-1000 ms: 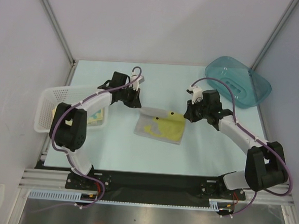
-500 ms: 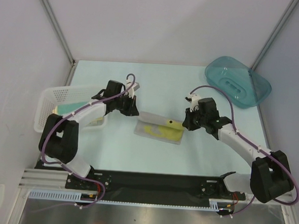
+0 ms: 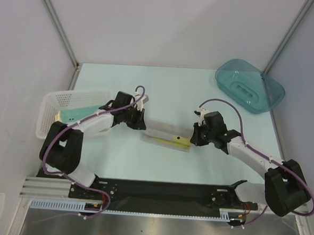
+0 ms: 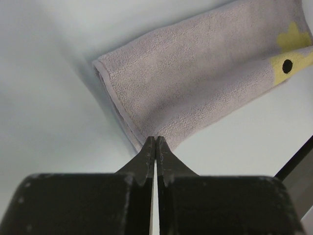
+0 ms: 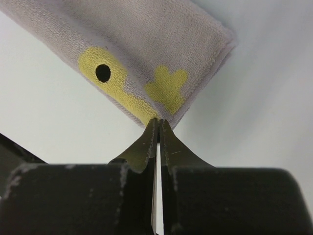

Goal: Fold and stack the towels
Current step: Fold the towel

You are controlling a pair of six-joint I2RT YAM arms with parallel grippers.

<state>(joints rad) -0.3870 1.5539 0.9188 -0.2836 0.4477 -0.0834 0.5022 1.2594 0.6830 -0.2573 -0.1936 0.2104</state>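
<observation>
A beige-grey towel with yellow patches [image 3: 165,137] lies partly folded at the middle of the table. My left gripper [image 3: 141,125] is shut on its left corner; the left wrist view shows the grey cloth [image 4: 205,83] pinched at my fingertips [image 4: 155,142]. My right gripper [image 3: 194,139] is shut on its right corner, with the yellow patch and black dot [image 5: 117,78] just beyond the tips [image 5: 159,122]. A pale yellow and teal towel [image 3: 72,114] lies in the white mesh basket.
The white mesh basket [image 3: 49,111] stands at the left edge beside my left arm. A teal translucent tub [image 3: 249,85] sits at the back right. White walls with metal posts close the back and sides.
Both grippers have moved toward the near edge, carrying the far edge of the towel over itself. The towel has gone from a rectangle with its far edge held up to a partly folded one.
</observation>
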